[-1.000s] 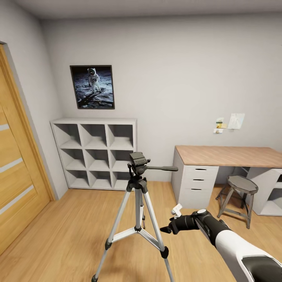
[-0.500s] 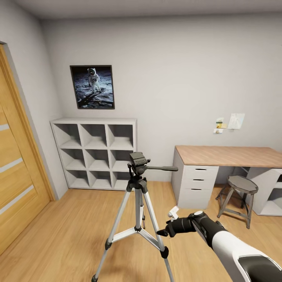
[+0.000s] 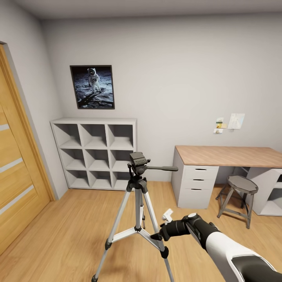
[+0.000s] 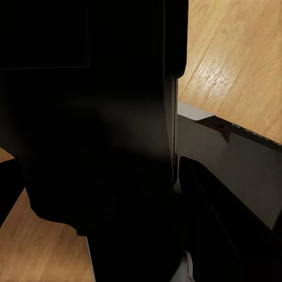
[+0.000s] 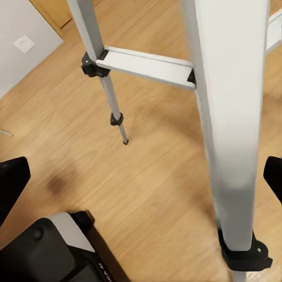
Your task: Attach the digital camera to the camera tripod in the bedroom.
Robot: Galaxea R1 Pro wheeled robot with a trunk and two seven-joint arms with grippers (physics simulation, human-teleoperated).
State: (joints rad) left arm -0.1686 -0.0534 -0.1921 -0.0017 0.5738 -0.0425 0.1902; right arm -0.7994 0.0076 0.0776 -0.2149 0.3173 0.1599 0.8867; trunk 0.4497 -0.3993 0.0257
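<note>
Two right gripper [image 3: 156,236] fingers stood spread beside the camera tripod [image 3: 138,184] leg, empty. Left fingers' state: cannot tell. Closing squarely on the leg seemed wise.

camera tripod [image 3: 137,196]: one, lower centre of the head view
silver tripod legs: three
pan handle [image 3: 161,169]: one
astronaut poster [image 3: 93,87]: one, upper left
white cube shelf [image 3: 95,153]: one, nine compartments in three rows of three
wood-topped desk [image 3: 229,156]: one, right side
desk drawers [image 3: 200,177]: three, stacked
stool [image 3: 239,196]: one, under the desk
wooden door [image 3: 15,184]: one, left edge
wall notes [image 3: 230,122]: a small cluster, number unclear
robot arm [image 3: 219,244]: one, lower right
</note>
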